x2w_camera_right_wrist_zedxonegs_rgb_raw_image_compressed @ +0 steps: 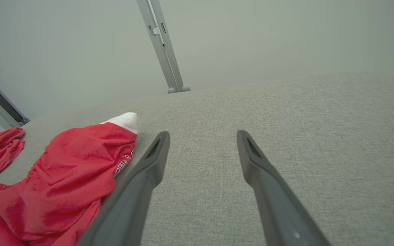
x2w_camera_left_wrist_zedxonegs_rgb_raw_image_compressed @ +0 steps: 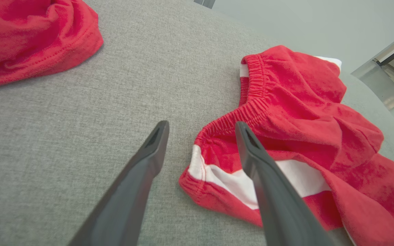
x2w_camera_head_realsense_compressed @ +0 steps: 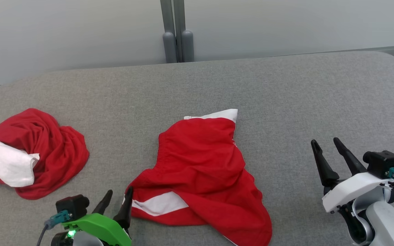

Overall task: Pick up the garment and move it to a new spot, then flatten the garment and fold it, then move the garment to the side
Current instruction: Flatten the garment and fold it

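Observation:
The garment (x2w_camera_head_realsense_compressed: 204,167) is a pair of red shorts with white stripes and an elastic waistband, lying rumpled in the middle of the grey table (x2w_camera_head_realsense_compressed: 303,95). My left gripper (x2w_camera_head_realsense_compressed: 119,191) stands open at the garment's near left corner, by the white stripe. In the left wrist view the garment (x2w_camera_left_wrist_zedxonegs_rgb_raw_image_compressed: 303,112) lies under the left gripper (x2w_camera_left_wrist_zedxonegs_rgb_raw_image_compressed: 201,124), whose right finger hangs over the white stripe; the cloth rests on the table, not held. My right gripper (x2w_camera_head_realsense_compressed: 324,140) is open to the right of the garment, over bare table. In the right wrist view the right gripper (x2w_camera_right_wrist_zedxonegs_rgb_raw_image_compressed: 202,134) has the garment (x2w_camera_right_wrist_zedxonegs_rgb_raw_image_compressed: 74,164) to its left.
A second red and white garment (x2w_camera_head_realsense_compressed: 36,147) lies crumpled at the table's left end, and its edge shows as red cloth (x2w_camera_left_wrist_zedxonegs_rgb_raw_image_compressed: 29,37) in the left wrist view. A grey post (x2w_camera_head_realsense_compressed: 176,37) stands against the pale wall behind the table. The table's right half is bare grey fabric.

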Controlling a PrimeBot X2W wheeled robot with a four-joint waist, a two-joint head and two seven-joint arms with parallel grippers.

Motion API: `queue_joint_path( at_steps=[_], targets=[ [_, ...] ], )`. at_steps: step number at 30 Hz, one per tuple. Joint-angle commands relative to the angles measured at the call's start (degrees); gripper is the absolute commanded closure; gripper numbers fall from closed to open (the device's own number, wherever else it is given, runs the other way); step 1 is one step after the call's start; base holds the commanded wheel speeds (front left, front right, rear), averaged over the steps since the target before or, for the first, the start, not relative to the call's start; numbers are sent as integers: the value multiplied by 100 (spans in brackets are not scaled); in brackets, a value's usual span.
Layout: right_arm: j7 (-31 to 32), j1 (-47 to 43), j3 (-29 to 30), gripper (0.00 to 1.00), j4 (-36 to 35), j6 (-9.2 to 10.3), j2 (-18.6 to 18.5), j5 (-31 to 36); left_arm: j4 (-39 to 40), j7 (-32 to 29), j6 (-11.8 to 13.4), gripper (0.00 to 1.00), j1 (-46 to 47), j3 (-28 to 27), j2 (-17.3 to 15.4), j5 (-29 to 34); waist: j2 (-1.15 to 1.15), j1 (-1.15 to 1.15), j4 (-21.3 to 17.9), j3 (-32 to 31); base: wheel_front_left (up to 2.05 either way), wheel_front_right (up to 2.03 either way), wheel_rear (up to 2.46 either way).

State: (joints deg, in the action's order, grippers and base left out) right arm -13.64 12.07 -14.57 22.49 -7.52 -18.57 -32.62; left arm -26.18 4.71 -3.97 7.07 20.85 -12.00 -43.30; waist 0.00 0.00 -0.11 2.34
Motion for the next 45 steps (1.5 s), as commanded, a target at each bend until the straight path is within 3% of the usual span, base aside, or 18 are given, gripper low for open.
queue_joint_path(
  at_steps=[1,4,11,18,23,29,34,40,41,42,43,45],
  targets=[
    [-10,-27,-15,0,-8,6,-13,-46,77,66,52,0,-83,-58,-123,11,0,0,-2,-20,0,0,0],
    [-27,-64,-16,0,-31,6,-38,-54,323,190,145,0,-151,-216,-271,2,0,0,-8,-47,0,0,0],
    [-64,-233,-50,0,-93,6,13,-86,1330,779,632,0,-421,-820,-796,299,0,0,1,-58,0,0,0],
    [87,-252,-330,0,-189,6,52,-178,1904,939,936,0,-681,-1066,-850,427,0,0,-17,-46,0,0,0],
    [1116,-403,-1430,0,-708,6,-285,-899,2028,923,1055,0,-790,-1060,-825,468,0,0,-7,-32,0,0,0],
    [2344,-616,-2011,0,-1156,3,-728,-1924,2039,890,1128,0,-827,-1029,-804,464,0,0,-3,-28,0,0,0],
    [2719,-647,-2128,0,-1175,3,-653,-2275,1992,854,1131,0,-768,-971,-767,429,0,0,39,-14,0,0,0],
    [2851,-527,-2218,0,-914,3,-537,-2206,1949,832,1110,0,-680,-927,-767,408,0,0,121,1,0,0,0],
    [2836,-510,-2228,49,-904,3,-536,-2196,1949,832,1112,0,-676,-928,-772,405,0,0,131,5,0,0,0],
    [2785,-476,-2231,86,-920,3,-540,-2163,1950,834,1115,0,-673,-930,-779,399,0,0,141,11,0,0,0],
    [2756,-459,-2229,100,-930,3,-540,-2155,1952,835,1116,0,-673,-932,-784,395,0,0,147,15,0,0,0],
    [2647,-442,-2222,100,-982,3,-551,-2157,1957,839,1123,0,-680,-940,-796,388,0,0,160,24,0,0,0]
  ],
)
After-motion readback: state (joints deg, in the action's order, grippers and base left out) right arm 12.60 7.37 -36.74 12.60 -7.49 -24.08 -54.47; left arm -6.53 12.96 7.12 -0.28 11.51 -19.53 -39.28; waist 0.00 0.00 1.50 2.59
